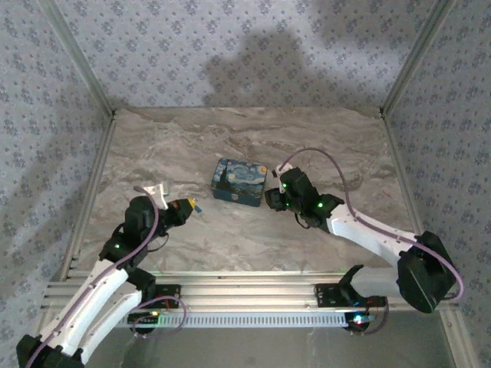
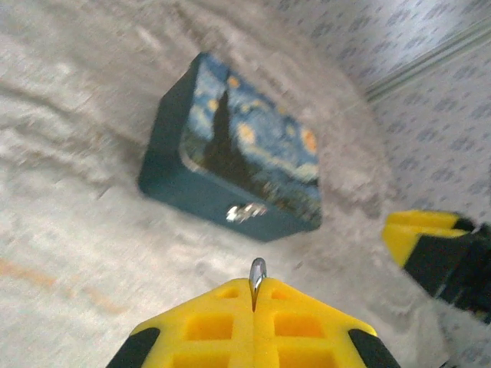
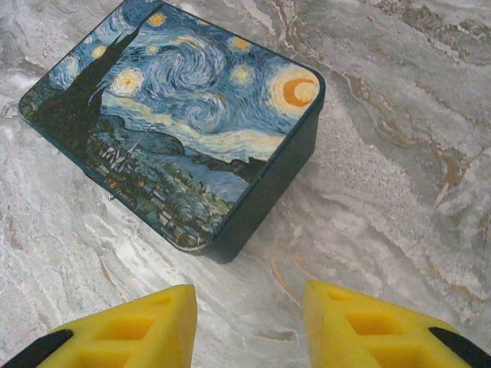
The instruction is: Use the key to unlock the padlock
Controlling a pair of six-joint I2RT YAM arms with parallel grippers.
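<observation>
Left gripper (image 2: 253, 314) clenched on padlock's shackle; tin (image 2: 238, 153) at 12 o'clock. Right gripper (image 3: 249, 322) parted, empty-handed; open tabletop (image 3: 399, 153) at 3 o'clock.

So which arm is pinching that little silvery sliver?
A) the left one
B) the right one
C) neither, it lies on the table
A: the padlock's shackle sticks out from between the shut yellow fingers of the left gripper, while the right gripper stands open with nothing in it.

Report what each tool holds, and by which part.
Left tool pinches the padlock by its shackle, the loop poking out. Right tool, jaws open, holds nothing.
</observation>
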